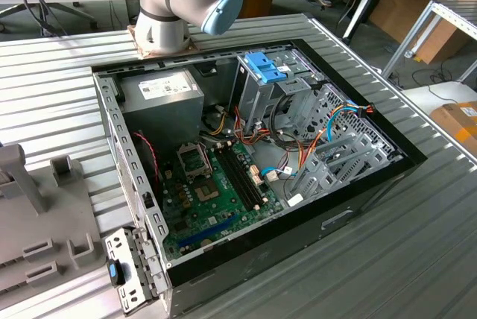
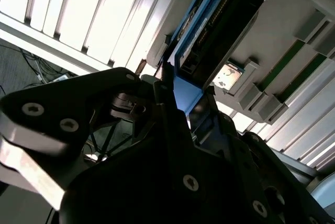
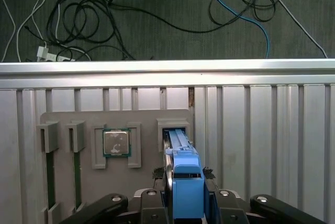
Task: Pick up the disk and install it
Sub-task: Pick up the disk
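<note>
The disk [image 3: 184,166] stands on edge with its bright blue carrier rail facing the camera, its far end in a slot of the grey fixture plate [image 3: 141,122]. My gripper [image 3: 187,176] straddles it, a dark finger pressed against each side of the blue rail. In the second wrist view the disk [image 2: 222,22] shows side-on, dark with a blue rail, running away from the gripper [image 2: 186,97] that is shut on its near end. The open computer case [image 1: 253,147] lies in the middle of the exterior view, with an upright metal drive cage [image 1: 261,88] at its back.
On the fixture plate, a processor chip [image 3: 116,143] sits in a square holder beside the disk, and green memory sticks [image 3: 49,177] stand in slots further along. Cables [image 3: 104,20] lie on the floor beyond the table edge. A grey power-supply box [image 1: 160,92] fills the case's rear corner.
</note>
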